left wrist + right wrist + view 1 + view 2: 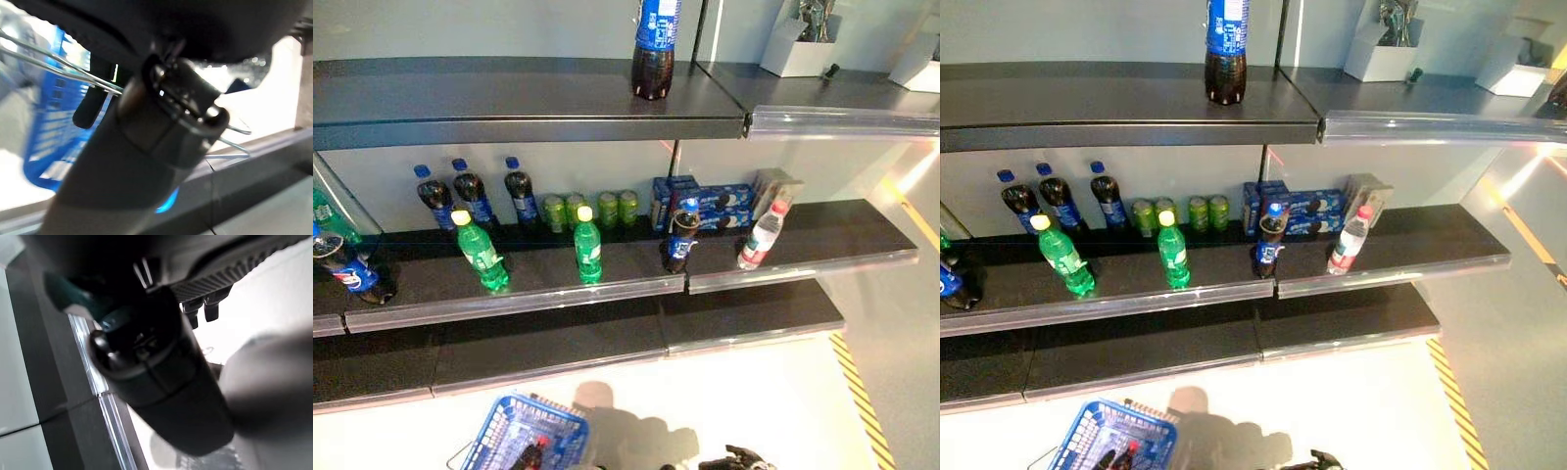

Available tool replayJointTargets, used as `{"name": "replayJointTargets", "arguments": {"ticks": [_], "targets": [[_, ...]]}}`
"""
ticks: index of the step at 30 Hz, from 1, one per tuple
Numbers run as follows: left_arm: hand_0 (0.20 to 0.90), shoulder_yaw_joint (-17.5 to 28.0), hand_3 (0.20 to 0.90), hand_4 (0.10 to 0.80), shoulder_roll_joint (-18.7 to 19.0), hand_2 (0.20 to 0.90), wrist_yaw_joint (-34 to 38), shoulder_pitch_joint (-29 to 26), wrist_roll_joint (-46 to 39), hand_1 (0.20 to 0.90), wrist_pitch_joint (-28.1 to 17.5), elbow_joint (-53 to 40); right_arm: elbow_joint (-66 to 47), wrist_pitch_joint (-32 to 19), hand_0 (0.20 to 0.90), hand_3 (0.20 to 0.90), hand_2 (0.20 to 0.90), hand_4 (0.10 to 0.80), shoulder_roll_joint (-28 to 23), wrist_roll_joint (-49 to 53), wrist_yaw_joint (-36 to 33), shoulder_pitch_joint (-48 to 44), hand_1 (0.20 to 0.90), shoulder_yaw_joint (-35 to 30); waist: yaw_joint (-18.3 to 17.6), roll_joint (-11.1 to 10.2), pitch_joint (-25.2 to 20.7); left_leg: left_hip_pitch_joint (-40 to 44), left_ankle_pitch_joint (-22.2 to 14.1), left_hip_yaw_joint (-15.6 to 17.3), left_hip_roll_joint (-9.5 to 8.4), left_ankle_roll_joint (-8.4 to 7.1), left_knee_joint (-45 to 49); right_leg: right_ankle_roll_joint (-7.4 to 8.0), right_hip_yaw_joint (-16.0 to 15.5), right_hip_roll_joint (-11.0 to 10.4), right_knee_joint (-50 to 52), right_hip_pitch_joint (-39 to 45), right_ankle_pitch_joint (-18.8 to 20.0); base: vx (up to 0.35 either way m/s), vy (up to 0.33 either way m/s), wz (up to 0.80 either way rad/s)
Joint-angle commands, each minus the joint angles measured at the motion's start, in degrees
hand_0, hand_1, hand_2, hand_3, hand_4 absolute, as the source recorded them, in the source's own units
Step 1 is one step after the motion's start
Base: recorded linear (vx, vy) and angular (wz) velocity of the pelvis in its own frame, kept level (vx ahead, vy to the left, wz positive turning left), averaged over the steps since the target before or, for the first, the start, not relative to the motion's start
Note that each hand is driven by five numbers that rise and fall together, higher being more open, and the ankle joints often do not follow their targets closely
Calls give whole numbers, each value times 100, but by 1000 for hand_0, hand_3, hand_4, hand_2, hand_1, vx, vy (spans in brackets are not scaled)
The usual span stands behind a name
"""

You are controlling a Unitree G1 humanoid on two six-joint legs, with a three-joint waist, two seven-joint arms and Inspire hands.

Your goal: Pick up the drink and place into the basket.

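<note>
The blue wire basket point(524, 436) at lower left hung from the left hand point(146, 122), its fingers apparently hooking the handle. The right hand point(736, 458) waited at the bottom edge, finger state indiscernible. Next move: reach for a shelf bottle point(681, 236).

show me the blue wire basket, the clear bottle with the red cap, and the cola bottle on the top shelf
blue wire basket point(487, 434), left eye view, left rim
clear bottle with red cap point(761, 238), left eye view, label
cola bottle on top shelf point(1225, 76), right eye view, dark lower body

Left hand point(146, 122): dark bulk filled most of the view, fingers not discernible. Blue basket point(54, 122): lattice-walled plastic, seen behind the hand. Wire handle point(58, 63): thin metal rods, running across the basket and passing close against the hand. Pale floor point(264, 98): beyond.
</note>
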Motion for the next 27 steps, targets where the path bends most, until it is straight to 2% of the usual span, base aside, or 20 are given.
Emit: {"name": "replayJointTargets", "arguments": {"ticks": [1, 4, 5, 6, 7, 8, 9, 10, 11, 12, 13, 14, 15, 16, 18, 20, 21, 23, 24, 27], "targets": [[300, 8, 200, 100, 303, 300, -371, -501, 158, 300, -807, -707, -237, -134, 900, 900, 900, 800, -158, -230, -97, -253, 900, 355, -124, 280, 38, -247, 99, -206, -419, 75, 76, 480, 190, 558, 2144, -309, 355, 75, -113, -16], [300, -74, 200, 100, 369, 300, -390, -594, 79, 300, -828, -835, -292, -158, 900, 900, 900, 800, -188, -179, -72, -300, 900, 417, -219, 234, 93, -226, -47, -222, -349, 129, 205, 558, 439, 454, 2341, -535, 458, 129, -257, 3], [300, -233, 200, 100, 371, 300, -297, -729, 3, 300, -847, -954, -291, -171, 900, 900, 900, 800, -206, -253, -38, -320, 900, 400, -218, 195, 66, -294, -28, -317, -322, 82, 300, 484, 584, 61, 1213, -228, 429, 138, -257, 23], [300, -236, 200, 100, 370, 300, -293, -728, 4, 300, -847, -957, -290, -171, 900, 900, 900, 800, -206, -253, -37, -320, 900, 398, -223, 199, 79, -278, -33, -324, -319, 81, 302, 483, 575, 64, 1196, -201, 430, 170, -413, 43], [300, -236, 200, 100, 377, 300, -215, -844, 95, 300, -762, -1065, -279, -262, 900, 900, 900, 800, -199, -259, -67, -332, 900, 414, -218, 175, 68, -330, -71, -413, -309, 59, 367, 516, 784, -275, 426, -138, 594, 128, -470, 50], [300, -291, 200, 100, 438, 300, -166, -990, 188, 300, -646, -1129, -278, -354, 900, 900, 900, 800, -193, -246, -108, -356, 900, 430, -281, 160, 93, -298, -211, -535, -282, 28, 389, 680, 1137, -719, -275, -267, 1104, 146, -520, 39], [300, -291, 200, 100, 455, 300, -159, -1007, 199, 300, -621, -1142, -281, -364, 900, 900, 900, 800, -194, -240, -112, -363, 900, 428, -294, 154, 113, -264, -254, -552, -264, 12, 388, 736, 1204, -817, -388, -294, 1279, 136, -550, 20], [300, -297, 200, 100, 506, 300, -123, -1049, 204, 300, -557, -1173, -303, -372, 900, 900, 900, 800, -190, -224, -130, -383, 900, 427, -326, 140, 151, -175, -359, -607, -184, -48, 367, 877, 1374, -1097, -719, -411, 1712, 121, -481, 12], [300, -302, 200, 100, 543, 300, -96, -1048, 172, 300, -549, -1178, -343, -319, 900, 900, 900, 800, -175, -221, -154, -396, 900, 430, -349, 139, 196, -53, -467, -662, -68, -102, 355, 986, 1440, -1272, -980, -465, 1987, 141, -592, 10], [300, -296, 200, 100, 571, 300, -58, -1029, 103, 300, -577, -1171, -370, -264, 900, 900, 900, 800, -157, -277, -141, -405, 900, 422, -367, 125, 211, 21, -522, -682, 13, -127, 338, 1048, 1486, -1350, -1062, -544, 2122, 142, -624, 2], [300, -257, 200, 100, 589, 300, 54, -963, 73, 300, -583, -1250, -435, -187, 900, 900, 900, 800, -162, -307, -83, -421, 900, 477, -344, 141, 252, 104, -549, -631, 276, -196, 335, 1093, 1389, -1301, -959, -474, 1824, 143, -731, -20], [300, -177, 200, 100, 589, 300, 101, -873, 101, 300, -599, -1269, -528, -47, 900, 900, 900, 800, -190, -340, 36, -419, 900, 525, -281, 113, 212, 100, -482, -512, 545, -306, 331, 1100, 1100, -1186, -1027, -181, 1350, 103, -570, -20], [300, -177, 200, 100, 588, 300, 101, -872, 101, 300, -599, -1270, -530, -45, 900, 900, 900, 800, -191, -340, 36, -418, 900, 525, -286, 116, 217, 107, -482, -516, 549, -308, 328, 1099, 1094, -1184, -1029, -171, 1348, 108, -685, 1], [300, -132, 200, 100, 517, 300, 91, -762, 130, 300, -627, -1280, -701, 33, 900, 900, 900, 800, -280, -413, 140, -364, 900, 563, -249, 69, 155, 69, -272, -374, 954, -573, 335, 942, 938, -946, -928, -29, 964, 57, -449, 27], [300, -44, 200, 100, 458, 300, 39, -666, 273, 300, -598, -1218, -843, 91, 900, 900, 900, 800, -380, -293, 205, -311, 900, 546, -202, -7, 139, -42, -38, -203, 1264, -763, 358, 783, 722, -794, -933, 130, 791, 63, -513, 42], [300, -18, 200, 100, 405, 300, 29, -634, 389, 300, -596, -1144, -948, 160, 900, 900, 900, 800, -413, -253, 166, -256, 900, 479, -164, -77, 166, -268, 113, -113, 1353, -795, 480, 702, 584, -728, -986, 279, 728, 27, -393, 24], [300, -26, 200, 100, 327, 300, -51, -636, 525, 300, -558, -1136, -1044, 168, 900, 900, 900, 800, -483, -214, 121, -169, 900, 378, -172, -129, 192, -516, 294, 356, 1369, -777, 663, 614, 263, -696, -1077, 409, 716, -24, -338, 6], [300, -186, 200, 100, 322, 300, -234, -642, 645, 300, -459, -1199, -1059, 13, 900, 900, 900, 800, -573, -242, 167, -29, 900, 194, -227, -134, 197, -836, 625, 794, 1470, -849, 919, 499, -61, -647, -1218, 502, 711, -80, -290, 72], [300, -328, 200, 100, 302, 300, -314, -654, 672, 300, -418, -1235, -988, -158, 900, 900, 900, 800, -675, -252, 191, -10, 900, 155, -221, -114, 206, -912, 562, 876, 1286, -824, 929, 482, -196, -629, -1322, 551, 738, -69, -194, 140], [300, -515, 200, 100, 252, 300, -300, -585, 713, 300, -349, -1284, -998, -206, 900, 900, 900, 800, -804, -221, 227, -85, 900, 159, -229, -15, 167, -824, 609, 907, 997, -818, 544, 434, -234, -534, -1430, 582, 741, 18, -23, 76]]}}
